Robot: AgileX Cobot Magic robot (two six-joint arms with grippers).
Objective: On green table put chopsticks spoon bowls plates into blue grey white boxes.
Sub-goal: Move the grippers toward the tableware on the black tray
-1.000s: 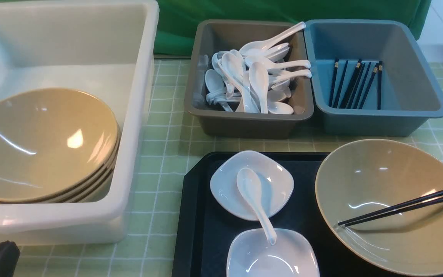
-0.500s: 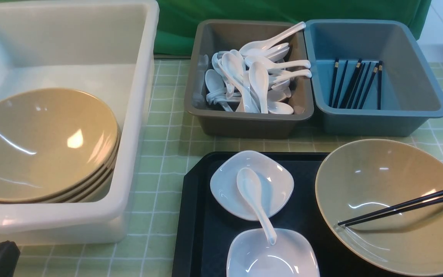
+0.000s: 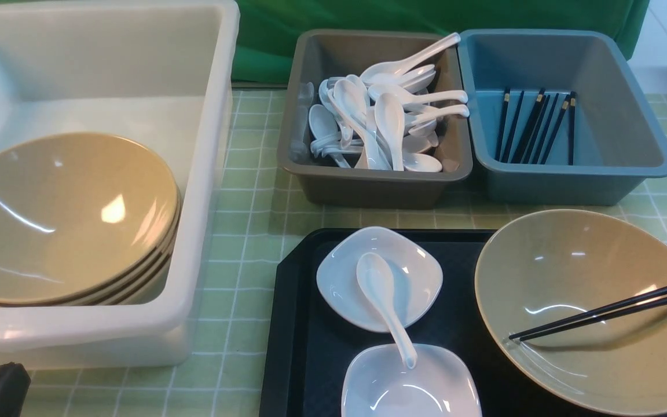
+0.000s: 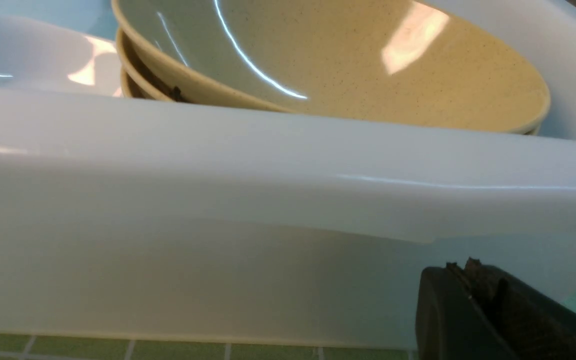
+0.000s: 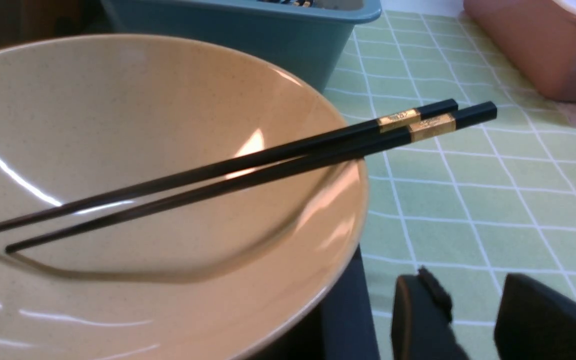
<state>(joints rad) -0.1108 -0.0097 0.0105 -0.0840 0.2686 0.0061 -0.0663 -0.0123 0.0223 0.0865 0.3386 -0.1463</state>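
On the black tray (image 3: pixel 299 324) stand two white plates (image 3: pixel 409 272) (image 3: pixel 403 388), and a white spoon (image 3: pixel 383 295) lies across them. Beside them a tan bowl (image 3: pixel 576 301) holds a pair of black chopsticks (image 3: pixel 605 313) (image 5: pixel 278 160) leaning over its rim. More bowls (image 3: pixel 61 214) are stacked in the white box (image 3: pixel 206 174). My left gripper (image 4: pixel 462 265) is shut and empty, low against that box's outer wall. My right gripper (image 5: pixel 468 280) is open and empty over the green table (image 5: pixel 468 200), just beside the tray bowl (image 5: pixel 143 150).
The grey box (image 3: pixel 368 179) holds several white spoons. The blue box (image 3: pixel 571 174) holds several chopsticks. A pink-brown container (image 5: pixel 533 50) stands on the table beyond the chopsticks' gold-banded ends.
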